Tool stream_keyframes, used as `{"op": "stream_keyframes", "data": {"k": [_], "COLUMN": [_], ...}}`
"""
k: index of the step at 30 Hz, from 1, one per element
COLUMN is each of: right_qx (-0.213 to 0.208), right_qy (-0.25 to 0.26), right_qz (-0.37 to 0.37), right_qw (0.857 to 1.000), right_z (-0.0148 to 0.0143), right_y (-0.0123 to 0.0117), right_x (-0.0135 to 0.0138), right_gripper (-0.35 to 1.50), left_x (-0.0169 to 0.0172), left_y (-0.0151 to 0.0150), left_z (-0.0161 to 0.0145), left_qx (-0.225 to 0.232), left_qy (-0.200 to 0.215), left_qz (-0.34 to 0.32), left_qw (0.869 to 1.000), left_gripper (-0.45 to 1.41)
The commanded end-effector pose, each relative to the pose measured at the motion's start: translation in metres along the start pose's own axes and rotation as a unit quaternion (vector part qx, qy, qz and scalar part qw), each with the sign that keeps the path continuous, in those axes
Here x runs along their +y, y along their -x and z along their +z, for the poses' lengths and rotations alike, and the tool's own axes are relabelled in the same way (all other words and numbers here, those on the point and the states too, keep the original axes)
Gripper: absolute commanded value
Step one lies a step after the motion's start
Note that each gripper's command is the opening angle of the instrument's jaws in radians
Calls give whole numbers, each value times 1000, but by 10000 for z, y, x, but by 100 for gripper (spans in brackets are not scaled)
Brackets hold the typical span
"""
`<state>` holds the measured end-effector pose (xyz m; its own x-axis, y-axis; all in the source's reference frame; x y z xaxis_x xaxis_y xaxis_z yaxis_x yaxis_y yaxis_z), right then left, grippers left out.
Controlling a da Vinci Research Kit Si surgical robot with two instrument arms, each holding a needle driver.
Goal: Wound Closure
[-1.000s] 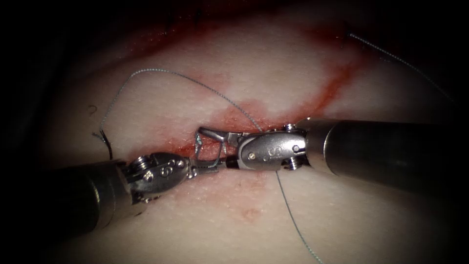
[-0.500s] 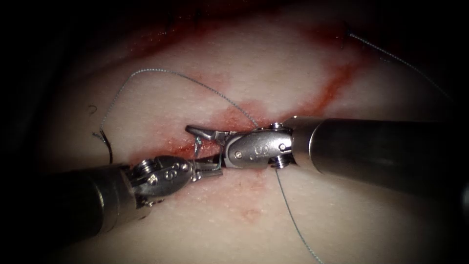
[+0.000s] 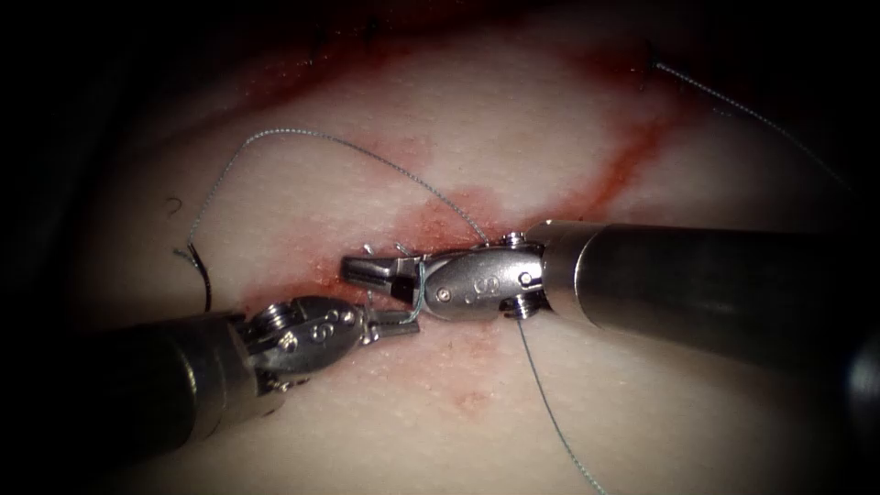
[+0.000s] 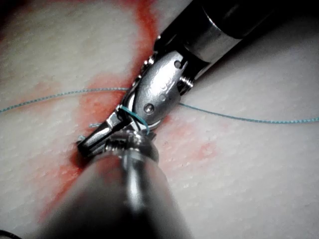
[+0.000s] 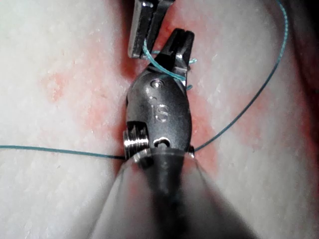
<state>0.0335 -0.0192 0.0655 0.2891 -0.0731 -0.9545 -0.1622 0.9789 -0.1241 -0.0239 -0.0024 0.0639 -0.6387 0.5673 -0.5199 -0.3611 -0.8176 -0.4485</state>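
My right tool (image 3: pixel 362 268) comes in from the right and lies along the cut (image 3: pixel 623 165), jaws shut, over the red-stained middle of the tissue (image 3: pixel 513 119). A loop of blue-green thread (image 3: pixel 418 286) wraps round the base of these jaws, near the hinge; I cannot tell whether anything is pinched between them. The loop (image 5: pixel 158 67) crosses the right tool (image 5: pixel 180 42). My left tool (image 3: pixel 396 321) reaches in from the lower left, shut on the thread just below the right tool. The dark curved needle (image 3: pixel 205 282) lies on the tissue left of the cut, held by neither tool.
Thread arcs from the cut up and round to the needle (image 3: pixel 275 134). Another strand (image 3: pixel 545 403) trails down to the lower edge. A third strand (image 3: pixel 733 103) runs off at the upper right. Short thread ends (image 3: pixel 401 246) stick up beside the right tool's jaws.
The right tool's jaws stood open and have now shut, and the tool has slid left along the cut. The left tool has edged right, still on the thread.
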Motion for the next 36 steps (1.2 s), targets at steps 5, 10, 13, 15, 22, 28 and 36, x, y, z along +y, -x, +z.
{"op": "stream_keyframes", "data": {"k": [5, 10, 13, 15, 22, 28, 36], "right_qx": [-2, -15, -20, -20, -16, -17, -17], "right_qy": [1, 17, 22, 22, 30, 32, 32], "right_qz": [-6, -5, -2, 0, 11, 13, 12], "right_qw": [1000, 1000, 1000, 1000, 999, 999, 999], "right_z": [8, 1, -12, -24, -50, -50, -50], "right_y": [2, -4, -9, -12, -23, -26, -26], "right_x": [-3, 1, 2, 4, 16, 18, 18], "right_gripper": [-20, 136, 141, 143, 143, 143, 145], "left_x": [1, 3, 7, 10, 21, 19, 27], "left_y": [2, 7, 14, 22, 77, 122, 168], "left_z": [8, 1, -9, -17, -59, -102, -141], "left_qx": [0, 0, 0, 0, -5, -22, -65], "left_qy": [2, 6, 10, 13, 21, 19, 32], "left_qz": [1, 6, 10, 14, 37, 15, 15], "left_qw": [1000, 1000, 1000, 1000, 999, 999, 997], "left_gripper": [-5, -5, -5, -1, 9, 9, 22]}}
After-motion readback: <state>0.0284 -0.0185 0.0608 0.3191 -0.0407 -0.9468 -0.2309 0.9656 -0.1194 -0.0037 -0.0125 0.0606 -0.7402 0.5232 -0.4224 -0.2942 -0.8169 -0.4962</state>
